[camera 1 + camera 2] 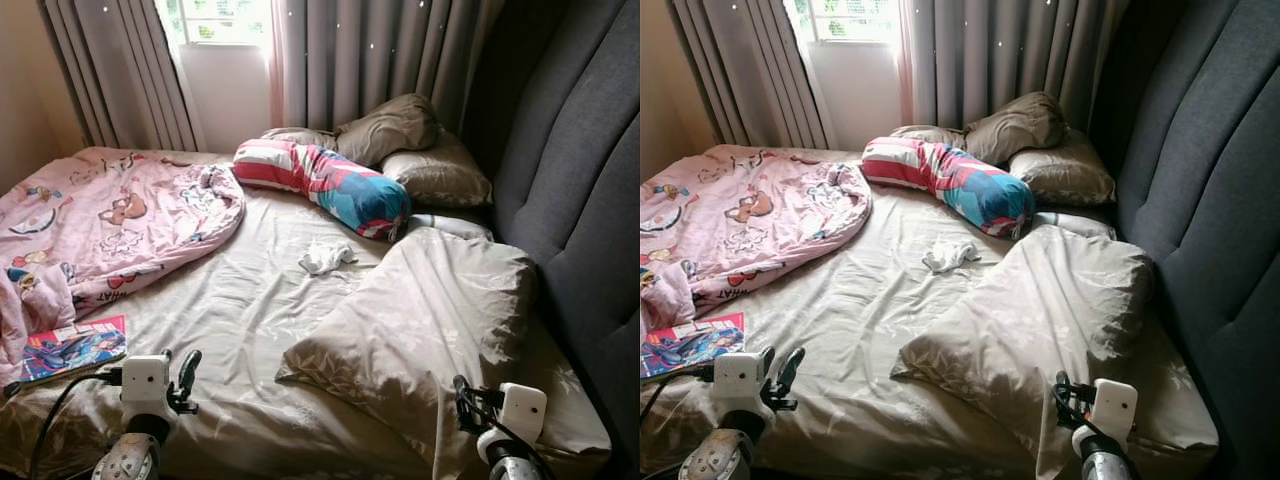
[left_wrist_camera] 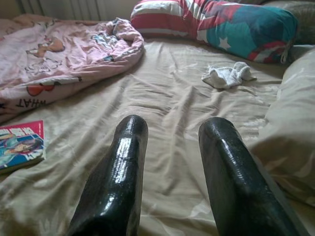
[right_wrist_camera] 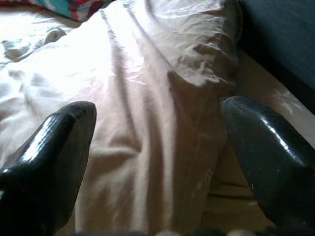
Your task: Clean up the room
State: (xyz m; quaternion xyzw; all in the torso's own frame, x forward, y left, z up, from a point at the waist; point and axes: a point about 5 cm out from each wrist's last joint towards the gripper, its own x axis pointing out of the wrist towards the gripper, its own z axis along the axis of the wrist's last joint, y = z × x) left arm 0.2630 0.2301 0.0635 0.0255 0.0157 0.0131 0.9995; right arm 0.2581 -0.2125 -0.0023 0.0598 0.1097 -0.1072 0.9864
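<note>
An unmade bed (image 1: 250, 300) with a beige sheet lies before me. A small white cloth (image 1: 325, 258) is crumpled mid-bed, also seen as the white cloth (image 2: 227, 75). A pink cartoon blanket (image 1: 100, 225) is bunched on the left. A striped red, white and teal bolster (image 1: 325, 182) lies across the head end. A large beige pillow (image 1: 430, 320) sits askew on the right. A colourful book (image 1: 72, 348) rests near the front left edge. My left gripper (image 1: 185, 375) hovers open above the sheet near the book. Over the big pillow's near end, my right gripper (image 3: 157, 147) is open.
Two brown pillows (image 1: 400, 130) lean at the head end against grey curtains (image 1: 350, 60) and a window (image 1: 215, 20). A dark padded headboard (image 1: 580, 190) runs along the right side. A black cable (image 1: 50, 410) trails from my left arm.
</note>
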